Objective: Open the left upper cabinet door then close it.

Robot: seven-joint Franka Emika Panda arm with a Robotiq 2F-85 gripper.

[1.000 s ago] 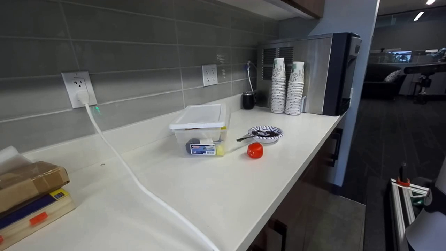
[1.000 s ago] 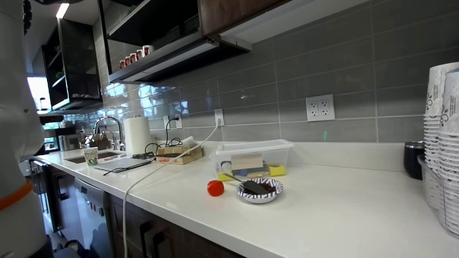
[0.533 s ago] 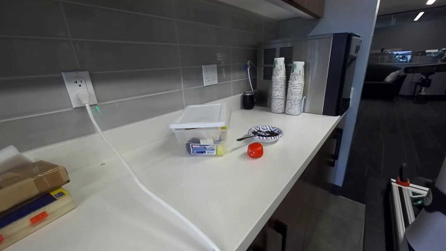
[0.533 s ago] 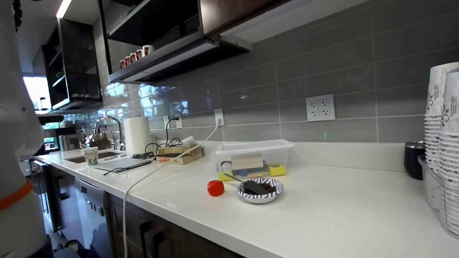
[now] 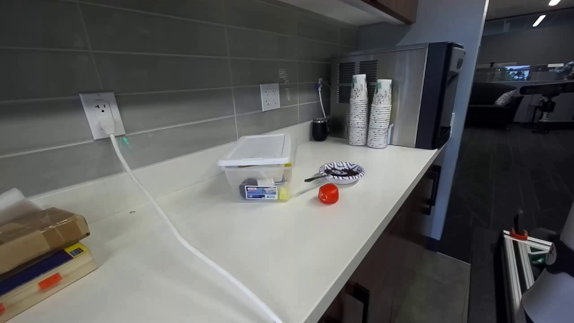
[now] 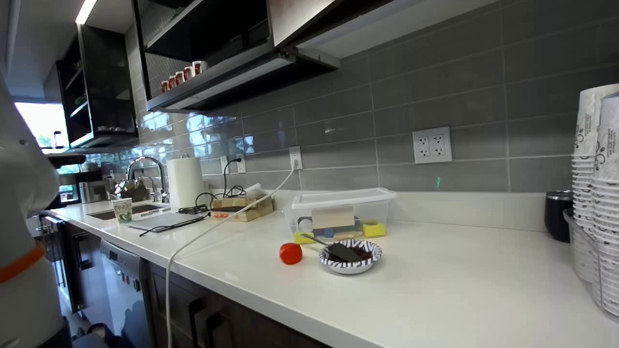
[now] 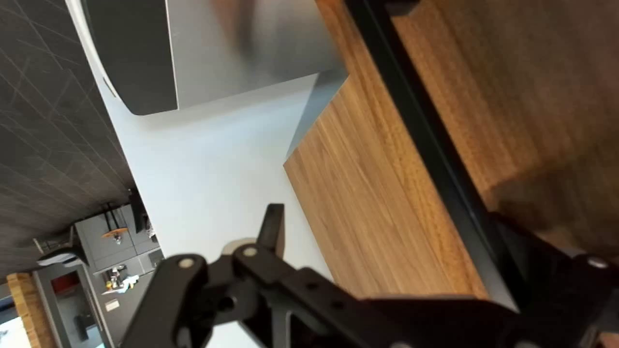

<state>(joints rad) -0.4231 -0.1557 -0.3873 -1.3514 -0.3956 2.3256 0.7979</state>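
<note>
The brown wooden upper cabinet door [image 6: 302, 17] shows at the top of an exterior view, swung partly out. A dark gap lies between its bottom edge and the cabinet. In the wrist view the door [image 7: 537, 106] fills the right side, with a long black bar handle [image 7: 430, 130] running diagonally. My gripper [image 7: 390, 212] is open, its fingers wide apart. The left finger [image 7: 274, 227] is over the pale wall. The right finger, dark and partly hidden, is at the handle's right side; I cannot tell whether it touches. The gripper is out of both exterior views.
The arm [image 6: 26, 241] stands at the left edge of an exterior view. On the counter are a lidded plastic box [image 6: 338, 212], a red object [image 6: 290, 253], a patterned bowl [image 6: 350, 269], and paper cup stacks [image 5: 358, 121]. A white cable [image 5: 193, 249] crosses it. Open shelves [image 6: 217, 75] adjoin the door.
The upper cabinet door has swung outward, opening a gap under its lower edge. The arm's upper part has moved left, partly out of the exterior view. The counter things have not moved.
</note>
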